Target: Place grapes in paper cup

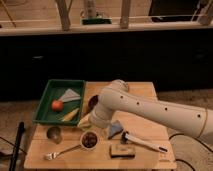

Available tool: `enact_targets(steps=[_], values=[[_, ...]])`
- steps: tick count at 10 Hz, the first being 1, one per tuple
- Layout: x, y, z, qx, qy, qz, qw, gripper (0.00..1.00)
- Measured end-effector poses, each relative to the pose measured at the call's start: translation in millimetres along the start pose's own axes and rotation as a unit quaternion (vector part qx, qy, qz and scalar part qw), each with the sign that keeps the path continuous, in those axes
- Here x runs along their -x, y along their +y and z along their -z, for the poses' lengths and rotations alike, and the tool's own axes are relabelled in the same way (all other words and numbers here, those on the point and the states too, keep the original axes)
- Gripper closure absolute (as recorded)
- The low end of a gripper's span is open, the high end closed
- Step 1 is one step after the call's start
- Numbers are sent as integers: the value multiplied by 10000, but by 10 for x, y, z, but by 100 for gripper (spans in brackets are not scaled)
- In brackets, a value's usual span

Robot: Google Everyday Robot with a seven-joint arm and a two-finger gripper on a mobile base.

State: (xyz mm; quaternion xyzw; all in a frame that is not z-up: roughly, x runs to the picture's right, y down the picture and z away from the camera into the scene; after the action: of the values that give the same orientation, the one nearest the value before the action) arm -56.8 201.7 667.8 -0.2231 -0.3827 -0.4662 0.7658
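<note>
**Grapes sit inside the paper cup near the table's front edge**

Grapes (89,139), a lumpy cluster of dark reddish-brown berries, fill the small round white paper cup (89,146), which stands upright on the pale wooden table (142,92) towards its front left. The white two-finger gripper (88,121) is just above and behind the cup, apart from it; it is open.

One green rectangular plastic tray (46,99) lies at the table's left. In it are three things: one smooth orange-red round fruit (57,105), one grey triangular piece (69,95) and one yellowish elongated item (70,114). One dark bowl (92,101) shows behind the arm, its contents hidden. One small cup (54,133) stands left of the paper cup.

Loose on the table are one metal fork (61,152) at the front left, one bluish-grey folded cloth (115,129), one flat rectangular brownish block (122,150) and one long white-handled tool (143,143).
</note>
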Motion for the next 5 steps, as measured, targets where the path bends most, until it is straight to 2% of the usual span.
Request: enact_targets(steps=[5], values=[[-44, 14, 3, -19, -56, 42, 10000, 20]])
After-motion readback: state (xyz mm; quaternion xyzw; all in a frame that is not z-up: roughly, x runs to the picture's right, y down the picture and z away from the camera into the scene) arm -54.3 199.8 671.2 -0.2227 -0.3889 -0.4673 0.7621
